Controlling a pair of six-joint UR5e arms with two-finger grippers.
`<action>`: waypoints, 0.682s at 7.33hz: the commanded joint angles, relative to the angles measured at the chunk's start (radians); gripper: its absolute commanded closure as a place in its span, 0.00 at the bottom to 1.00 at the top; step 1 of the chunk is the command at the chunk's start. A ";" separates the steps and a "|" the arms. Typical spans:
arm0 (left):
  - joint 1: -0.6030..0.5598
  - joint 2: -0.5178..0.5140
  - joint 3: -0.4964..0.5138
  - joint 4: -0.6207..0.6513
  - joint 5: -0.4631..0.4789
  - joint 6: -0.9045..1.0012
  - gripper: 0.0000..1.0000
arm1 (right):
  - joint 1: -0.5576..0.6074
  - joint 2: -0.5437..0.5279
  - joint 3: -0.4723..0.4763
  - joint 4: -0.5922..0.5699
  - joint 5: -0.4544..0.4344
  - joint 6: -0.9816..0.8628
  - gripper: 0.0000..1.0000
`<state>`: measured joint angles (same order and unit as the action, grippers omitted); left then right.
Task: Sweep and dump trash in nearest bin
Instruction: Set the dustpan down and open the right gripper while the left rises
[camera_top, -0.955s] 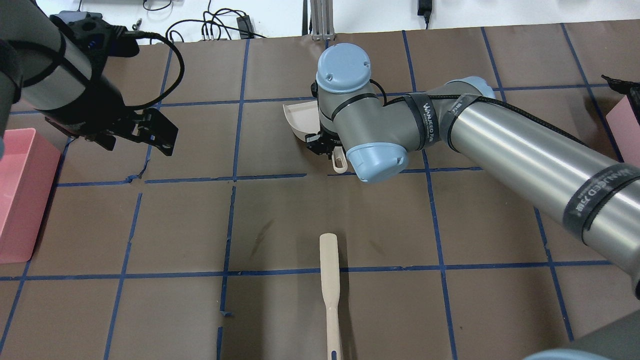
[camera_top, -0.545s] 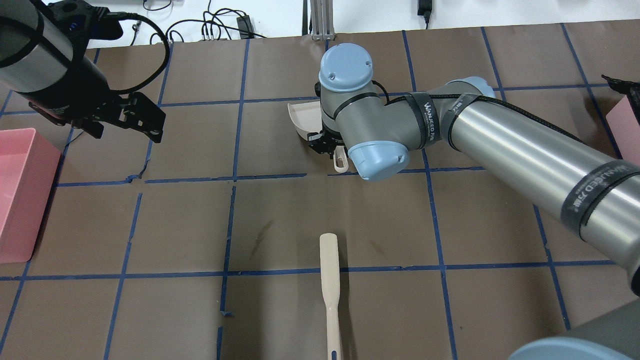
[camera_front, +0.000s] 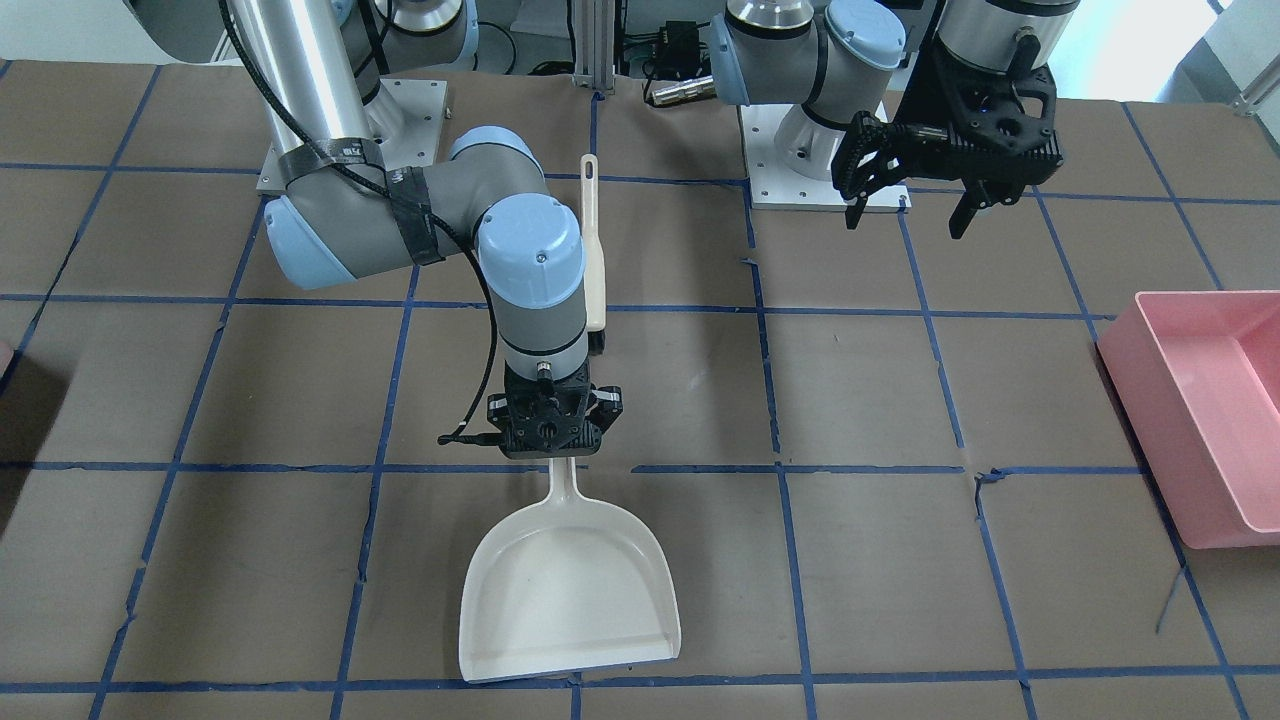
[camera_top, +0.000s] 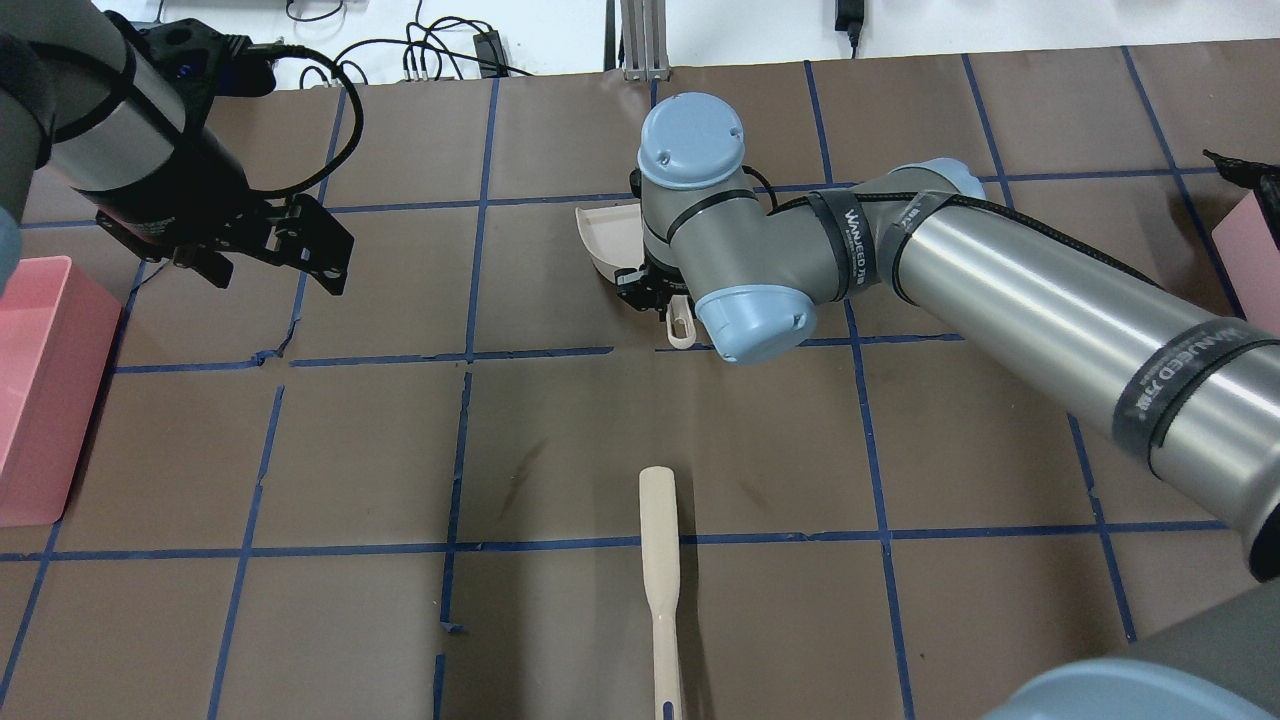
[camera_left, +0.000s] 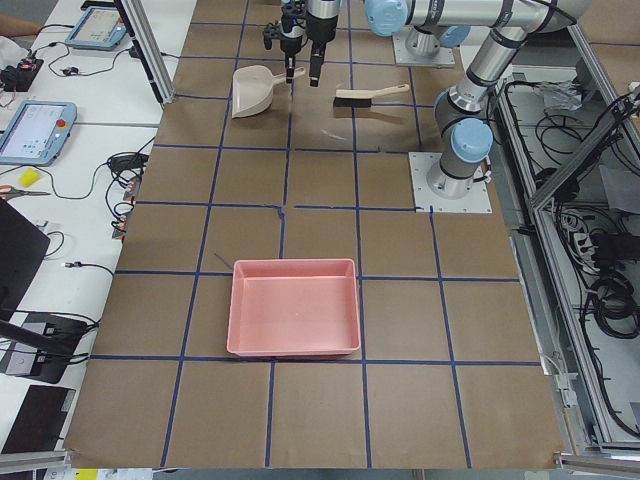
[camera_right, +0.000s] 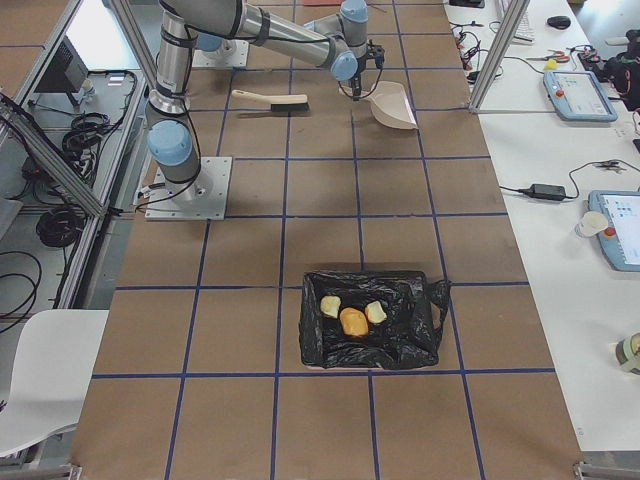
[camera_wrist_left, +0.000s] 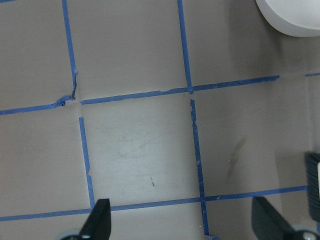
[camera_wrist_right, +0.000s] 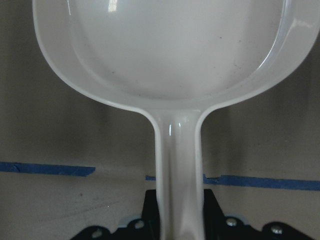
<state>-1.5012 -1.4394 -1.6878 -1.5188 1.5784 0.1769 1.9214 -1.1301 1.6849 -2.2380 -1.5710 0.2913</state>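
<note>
Trash (camera_right: 352, 321), three small bits, lies in a black bag-lined bin (camera_right: 420, 345) near the right end of the tabletop (camera_right: 200, 330). Right hand (camera_front: 556, 440) is clamped on the handle of the white dustpan (camera_front: 568, 590), which rests on the tabletop. Left hand (camera_front: 908, 205) hangs above the tabletop, fingers spread wide, holding nothing.

Dustpan (camera_front: 570, 590) lies on the worktop (camera_front: 900, 600), mid-length, far half, handle toward the robot base. Brush (camera_top: 659, 530) lies behind it, nearer the base, well apart. Open bin (camera_left: 292, 346) sits at the robot's left end. Bag-lined bin (camera_right: 410, 340) sits at the right end, with the trash (camera_right: 352, 321), three pieces, in it.
</note>
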 joint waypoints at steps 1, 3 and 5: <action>-0.013 -0.039 0.010 0.006 -0.003 -0.004 0.00 | 0.001 0.009 -0.001 0.003 -0.001 0.006 0.26; -0.042 -0.042 0.007 0.002 -0.001 -0.008 0.00 | -0.001 0.012 -0.005 0.003 0.000 -0.001 0.25; -0.071 -0.042 -0.003 -0.003 0.008 -0.028 0.00 | -0.040 0.000 -0.048 0.021 0.009 -0.020 0.23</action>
<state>-1.5564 -1.4812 -1.6848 -1.5198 1.5811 0.1567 1.9080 -1.1229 1.6680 -2.2310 -1.5688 0.2833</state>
